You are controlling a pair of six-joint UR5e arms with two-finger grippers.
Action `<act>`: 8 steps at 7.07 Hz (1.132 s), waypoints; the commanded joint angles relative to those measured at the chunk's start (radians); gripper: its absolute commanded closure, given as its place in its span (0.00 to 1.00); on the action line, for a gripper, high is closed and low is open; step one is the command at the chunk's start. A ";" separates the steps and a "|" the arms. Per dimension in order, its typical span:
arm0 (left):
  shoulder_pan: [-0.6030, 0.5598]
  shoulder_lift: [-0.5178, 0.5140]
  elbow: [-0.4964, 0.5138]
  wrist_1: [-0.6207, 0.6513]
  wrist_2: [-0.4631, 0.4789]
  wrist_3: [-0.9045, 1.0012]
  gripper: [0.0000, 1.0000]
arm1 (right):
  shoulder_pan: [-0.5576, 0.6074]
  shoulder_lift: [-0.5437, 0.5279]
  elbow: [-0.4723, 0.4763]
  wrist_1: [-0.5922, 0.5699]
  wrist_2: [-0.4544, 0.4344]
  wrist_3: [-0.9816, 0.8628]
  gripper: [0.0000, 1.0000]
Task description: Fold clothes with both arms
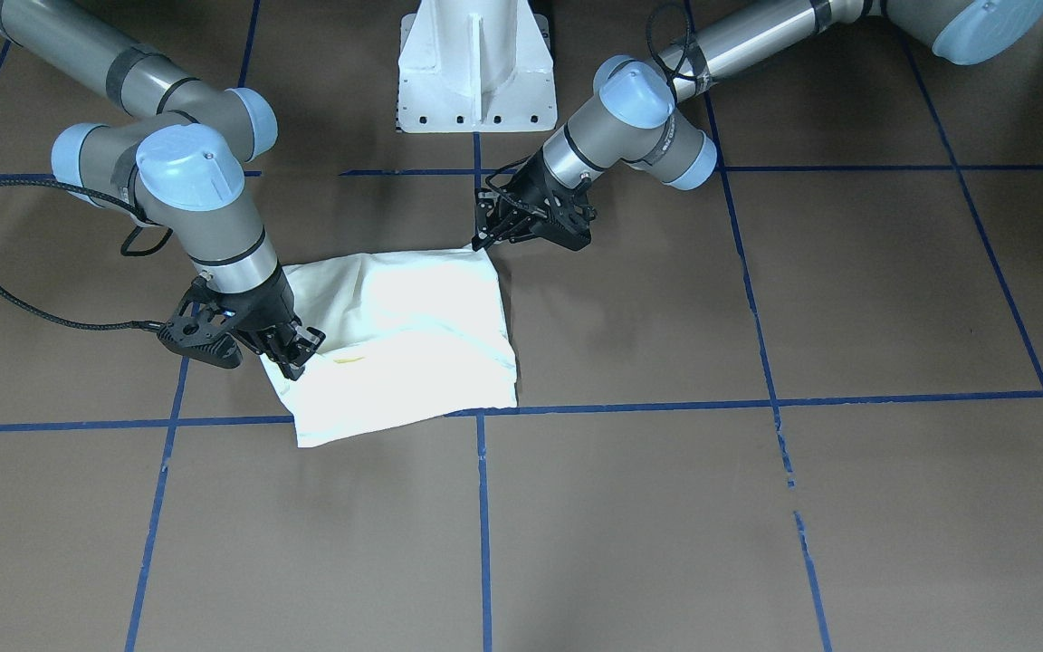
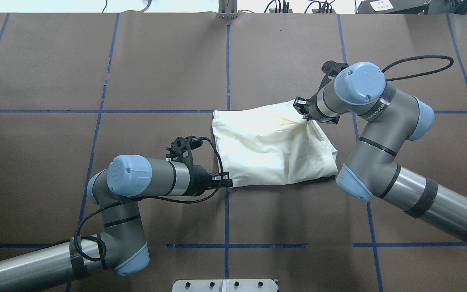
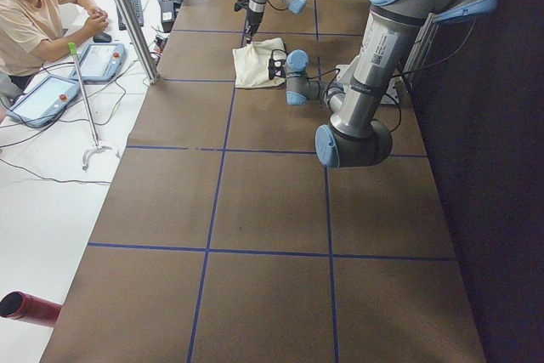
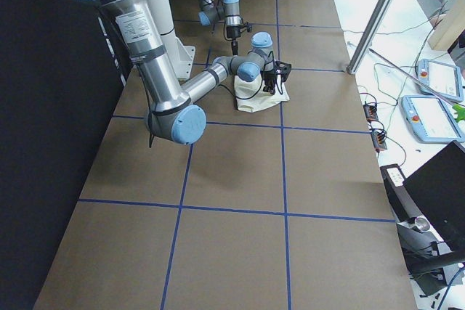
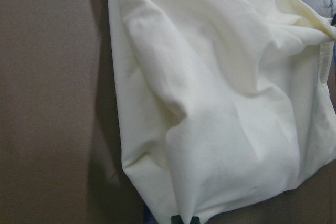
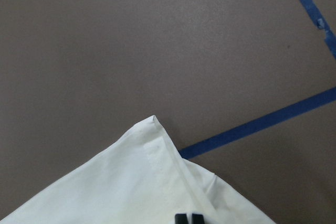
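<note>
A cream-white T-shirt [image 2: 270, 146], bunched into a rough, wrinkled rectangle, lies near the middle of the brown table [image 2: 156, 61], slightly toward its right end. The left gripper [image 2: 226, 181] is closed on the shirt's near left corner. The right gripper [image 2: 301, 108] is pinched shut on its far right edge. Both holds look shallow, so the cloth could slip free on lifting, and uneven pulls would likely skew the fold or drag layers apart. No print or lettering shows, only a faint yellow mark [image 2: 286, 121]. A black band [image 2: 377, 108] on the right arm carries white letters too small to read.
</note>
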 commanded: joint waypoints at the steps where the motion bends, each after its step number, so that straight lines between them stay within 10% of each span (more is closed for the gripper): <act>1: 0.003 0.053 -0.053 -0.001 -0.007 0.002 1.00 | 0.006 0.000 -0.002 0.000 0.000 0.000 1.00; 5: 0.006 0.090 -0.092 -0.001 -0.025 -0.003 1.00 | 0.006 0.007 -0.024 0.001 0.003 -0.005 1.00; 6: 0.006 0.087 -0.092 0.001 -0.021 -0.006 0.81 | 0.004 0.018 -0.024 0.000 0.002 0.000 0.82; 7: 0.006 0.084 -0.093 0.003 -0.018 -0.007 0.41 | 0.003 0.023 -0.024 0.000 0.002 -0.002 0.58; 8: 0.006 0.087 -0.123 0.010 -0.016 -0.010 0.34 | 0.003 0.030 -0.024 -0.002 0.000 -0.003 0.49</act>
